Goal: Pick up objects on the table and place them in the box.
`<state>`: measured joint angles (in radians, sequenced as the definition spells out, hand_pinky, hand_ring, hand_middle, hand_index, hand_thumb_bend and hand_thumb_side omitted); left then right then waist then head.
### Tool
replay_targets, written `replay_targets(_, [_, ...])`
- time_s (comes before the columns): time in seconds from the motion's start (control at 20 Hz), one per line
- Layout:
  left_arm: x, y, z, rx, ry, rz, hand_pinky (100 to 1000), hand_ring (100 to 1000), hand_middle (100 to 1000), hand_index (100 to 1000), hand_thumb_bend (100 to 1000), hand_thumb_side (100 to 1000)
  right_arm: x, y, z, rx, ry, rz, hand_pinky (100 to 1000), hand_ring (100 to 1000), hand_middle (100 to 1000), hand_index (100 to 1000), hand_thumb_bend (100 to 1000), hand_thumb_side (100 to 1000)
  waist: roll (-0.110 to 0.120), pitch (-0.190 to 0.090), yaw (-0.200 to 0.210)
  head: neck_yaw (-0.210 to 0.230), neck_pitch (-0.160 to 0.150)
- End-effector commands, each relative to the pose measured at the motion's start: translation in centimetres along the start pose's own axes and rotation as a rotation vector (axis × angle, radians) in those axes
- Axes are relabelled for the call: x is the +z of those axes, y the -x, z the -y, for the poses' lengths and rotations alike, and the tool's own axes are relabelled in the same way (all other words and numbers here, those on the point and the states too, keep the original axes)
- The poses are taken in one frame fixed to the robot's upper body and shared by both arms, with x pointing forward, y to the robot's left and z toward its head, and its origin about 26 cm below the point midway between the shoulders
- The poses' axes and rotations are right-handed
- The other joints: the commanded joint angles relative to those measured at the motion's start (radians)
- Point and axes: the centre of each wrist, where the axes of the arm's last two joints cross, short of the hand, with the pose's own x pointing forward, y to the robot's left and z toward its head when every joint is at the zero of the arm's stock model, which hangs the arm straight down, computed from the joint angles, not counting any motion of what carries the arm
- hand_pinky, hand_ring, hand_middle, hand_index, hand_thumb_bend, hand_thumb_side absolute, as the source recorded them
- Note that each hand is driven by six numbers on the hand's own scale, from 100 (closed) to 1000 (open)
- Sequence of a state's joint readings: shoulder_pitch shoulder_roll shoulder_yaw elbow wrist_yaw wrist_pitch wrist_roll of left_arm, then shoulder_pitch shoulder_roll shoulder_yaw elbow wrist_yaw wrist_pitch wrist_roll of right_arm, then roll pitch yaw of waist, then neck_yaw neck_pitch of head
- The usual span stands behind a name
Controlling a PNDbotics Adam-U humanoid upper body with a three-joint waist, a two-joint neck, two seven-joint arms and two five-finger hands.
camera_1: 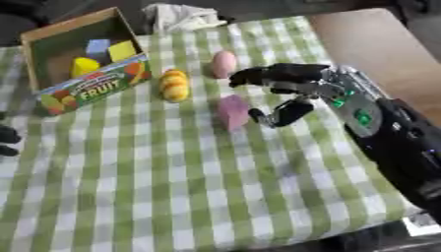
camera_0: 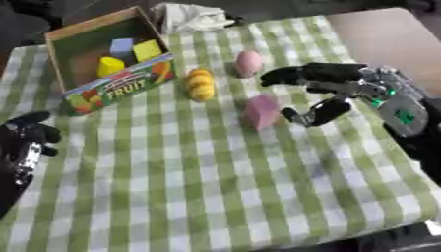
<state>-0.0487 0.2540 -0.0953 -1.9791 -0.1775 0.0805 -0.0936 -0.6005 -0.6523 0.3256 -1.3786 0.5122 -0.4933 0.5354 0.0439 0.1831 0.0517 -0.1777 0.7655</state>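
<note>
Box (camera_0: 82, 59) of wood with a printed FRUIT front sits at far left of the counter (camera_0: 215, 187), open top, holding a blue block (camera_0: 122, 47), a yellow cube (camera_0: 147, 49) and a yellow wedge-like block (camera_0: 110, 66); its near left corner shows printed fruit pictures, blurry. Counter is covered in green-and-white checked cloth. Yellow ridged lumpy piece (camera_0: 201, 84) lies just beside the box front. Pink egg (camera_0: 249, 63), smooth, stands farther back. Pink block (camera_0: 261, 111), angular, stands mid-counter. Right hand (camera_0: 331, 91), black with silver parts, reaches in from the right, released, fingers spread above and thumb below, fingertips just beside the pink block; touching or not is hard to tell. Left hand (camera_0: 26, 140) hovers at left edge, partly cut off, fingers relaxed. White crumpled cloth (camera_0: 189, 17) behind the box
</note>
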Motion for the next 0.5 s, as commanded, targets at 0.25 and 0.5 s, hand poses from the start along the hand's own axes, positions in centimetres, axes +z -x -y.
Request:
replay_targets(0.25, [-0.06, -0.62, -0.15, -0.009, 0.002, 0.025, 617, 668, 597, 821, 100, 734, -0.40, 0.12, 0.78, 0.024, -0.010, 0.005, 875, 930, 1000, 1000, 100, 413, -0.004, -0.017, 0.005, -0.006, 0.004])
replay_targets(0.5, [-0.09, -0.65, -0.09, -0.007, 0.004, 0.026, 617, 669, 597, 821, 100, 733, -0.84, 0.41, 0.15, 0.012, -0.026, -0.002, 873, 925, 1000, 1000, 100, 420, -0.002, -0.016, 0.009, -0.009, 0.004])
